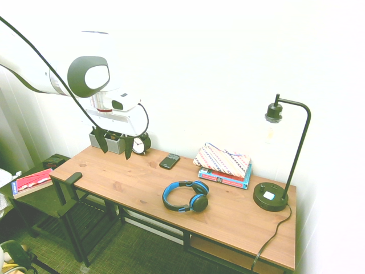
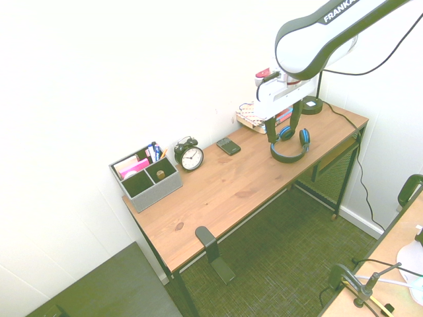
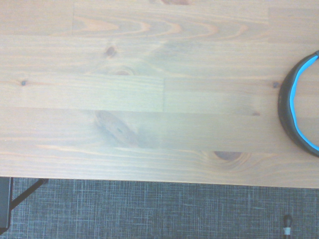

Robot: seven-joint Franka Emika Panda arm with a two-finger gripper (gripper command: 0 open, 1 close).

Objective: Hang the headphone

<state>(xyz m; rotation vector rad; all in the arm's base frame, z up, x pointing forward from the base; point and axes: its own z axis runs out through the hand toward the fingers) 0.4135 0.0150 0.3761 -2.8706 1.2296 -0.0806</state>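
Pincer [image 1: 116, 146] hanging above the desk [image 1: 131, 182], fingers spread apart, gripping nothing; I see the headphone [image 1: 186, 196] lying flat near the desk's front edge, well apart from my pincer; books [image 1: 225, 176] and lamp [image 1: 272, 197] sit beyond it.

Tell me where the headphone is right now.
The headphone lies flat on the wooden desk near its front edge, in front of the stacked books and left of the lamp base in the first exterior view.
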